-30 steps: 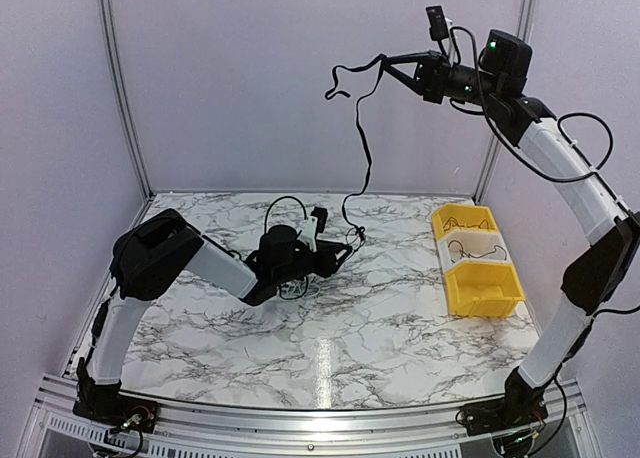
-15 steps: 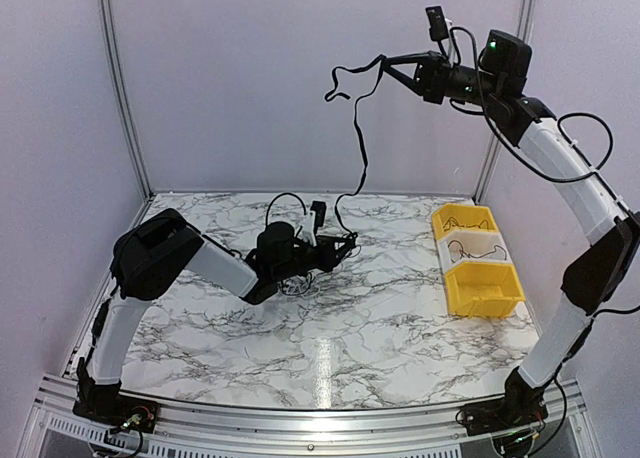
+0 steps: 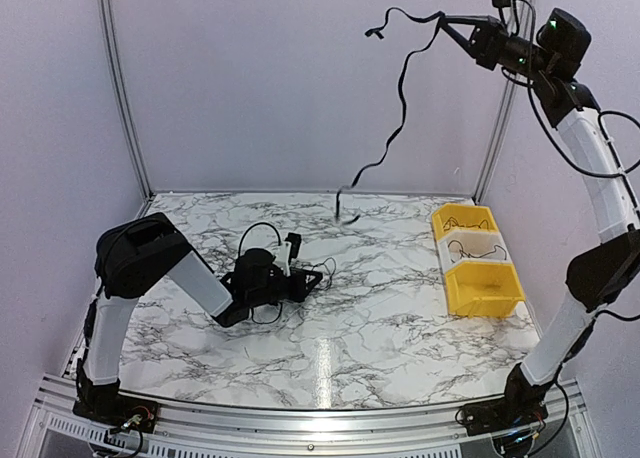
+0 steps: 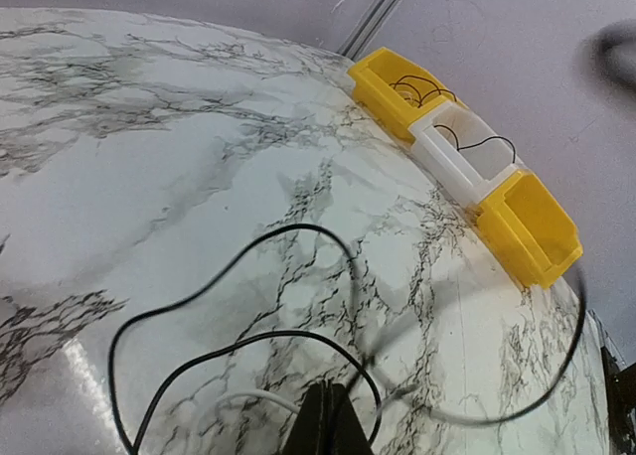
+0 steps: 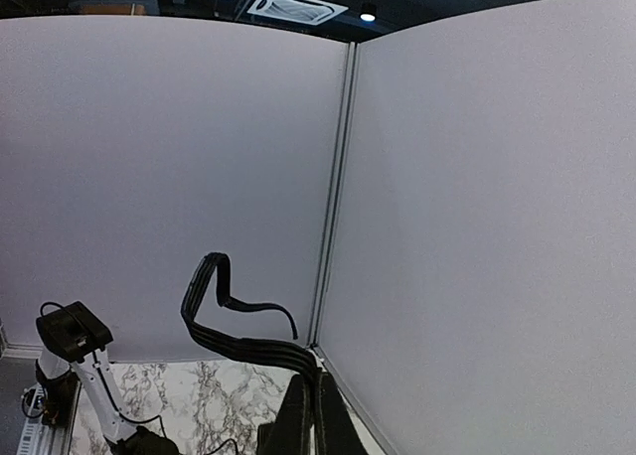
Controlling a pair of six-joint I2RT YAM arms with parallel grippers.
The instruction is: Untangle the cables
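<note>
My right gripper (image 3: 447, 22) is raised high at the upper right, shut on a long black cable (image 3: 402, 90). That cable hangs in the air, and its lower end dangles just above the table's far edge. In the right wrist view it shows as a flat black strand (image 5: 238, 338) leaving the shut gripper (image 5: 318, 387). My left gripper (image 3: 308, 280) lies low on the marble, shut on the small bundle of cables (image 3: 323, 269). In the left wrist view, black loops (image 4: 229, 348) and a white wire (image 4: 248, 399) run into its closed tips (image 4: 333, 391).
A row of bins stands at the right: a yellow bin (image 3: 462, 220) with thin wire in it, a white bin (image 3: 472, 246) with a black wire, and a yellow bin (image 3: 483, 286). White walls and a corner post (image 3: 492, 148) close off the back.
The right arm has swung up and to the right, pulling the long black cable away from the bundle. The left gripper has shut on the bundle and drawn back to the left.
</note>
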